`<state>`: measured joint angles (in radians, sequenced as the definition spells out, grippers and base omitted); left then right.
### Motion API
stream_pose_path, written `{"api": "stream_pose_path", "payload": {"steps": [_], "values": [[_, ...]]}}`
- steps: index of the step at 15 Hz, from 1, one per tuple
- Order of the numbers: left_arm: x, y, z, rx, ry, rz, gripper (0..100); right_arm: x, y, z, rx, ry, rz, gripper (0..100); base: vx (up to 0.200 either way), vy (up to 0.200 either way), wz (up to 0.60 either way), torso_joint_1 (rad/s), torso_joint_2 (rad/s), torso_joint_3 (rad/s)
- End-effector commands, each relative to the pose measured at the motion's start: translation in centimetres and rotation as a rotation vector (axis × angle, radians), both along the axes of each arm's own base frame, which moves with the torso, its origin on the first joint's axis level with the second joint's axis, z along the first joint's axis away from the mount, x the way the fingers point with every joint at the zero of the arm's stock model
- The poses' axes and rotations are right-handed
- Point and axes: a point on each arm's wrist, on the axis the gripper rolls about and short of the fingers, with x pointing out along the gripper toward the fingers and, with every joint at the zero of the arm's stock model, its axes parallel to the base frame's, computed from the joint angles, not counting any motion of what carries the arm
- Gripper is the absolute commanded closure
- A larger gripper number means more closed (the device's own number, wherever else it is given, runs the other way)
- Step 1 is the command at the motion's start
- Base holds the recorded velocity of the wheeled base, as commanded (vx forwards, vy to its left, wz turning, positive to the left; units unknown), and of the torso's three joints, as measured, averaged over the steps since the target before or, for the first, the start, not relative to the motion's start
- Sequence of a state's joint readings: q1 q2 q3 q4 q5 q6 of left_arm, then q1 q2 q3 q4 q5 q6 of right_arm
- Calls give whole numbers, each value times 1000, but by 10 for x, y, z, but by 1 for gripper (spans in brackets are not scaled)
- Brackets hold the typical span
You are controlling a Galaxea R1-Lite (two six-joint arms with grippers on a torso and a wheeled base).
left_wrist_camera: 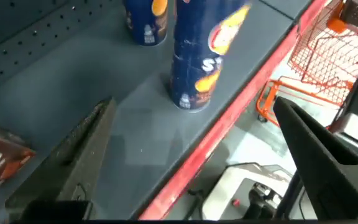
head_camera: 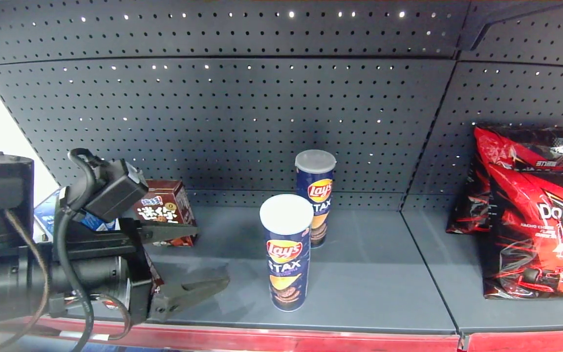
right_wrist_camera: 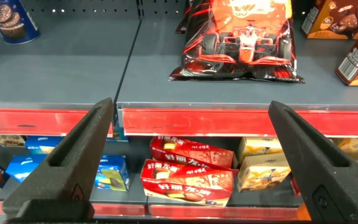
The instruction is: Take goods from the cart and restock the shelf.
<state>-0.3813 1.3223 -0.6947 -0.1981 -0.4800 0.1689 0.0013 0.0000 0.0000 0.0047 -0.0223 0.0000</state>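
Note:
Two blue chip cans stand upright on the grey shelf [head_camera: 374, 278]. The front can [head_camera: 286, 252] is near the shelf's red edge and the back can [head_camera: 314, 195] stands behind it. My left gripper [head_camera: 211, 255] is open just left of the front can, with nothing between its fingers. In the left wrist view the front can [left_wrist_camera: 194, 62] stands just beyond the open left gripper [left_wrist_camera: 194, 106]. My right gripper [right_wrist_camera: 190, 107] is open and empty in front of the shelf's red edge, below a red chip bag [right_wrist_camera: 241, 37].
A brown snack box [head_camera: 164, 210] lies on the shelf behind the left gripper. Two red chip bags [head_camera: 540, 234] lean at the right. An orange cart [left_wrist_camera: 334, 50] stands on the floor. Blue, red and yellow boxes [right_wrist_camera: 188, 174] lie on the lower shelf. Free shelf room lies right of the cans.

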Motion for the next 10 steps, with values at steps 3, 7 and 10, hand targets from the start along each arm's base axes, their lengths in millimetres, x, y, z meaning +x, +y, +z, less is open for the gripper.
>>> {"api": "stream_pose_path", "payload": {"steps": [3,7,10], "values": [[18,-7,-15,14,43,4,0,0,0,0,0,1,0,0,0,0,0,0,0,0],[32,-13,-18,3,21,119,0,0,0,0,0,1,0,0,0,0,0,0,0,0],[33,-21,-19,-28,29,203,0,0,0,0,0,1,0,0,0,0,0,0,0,0]]}}
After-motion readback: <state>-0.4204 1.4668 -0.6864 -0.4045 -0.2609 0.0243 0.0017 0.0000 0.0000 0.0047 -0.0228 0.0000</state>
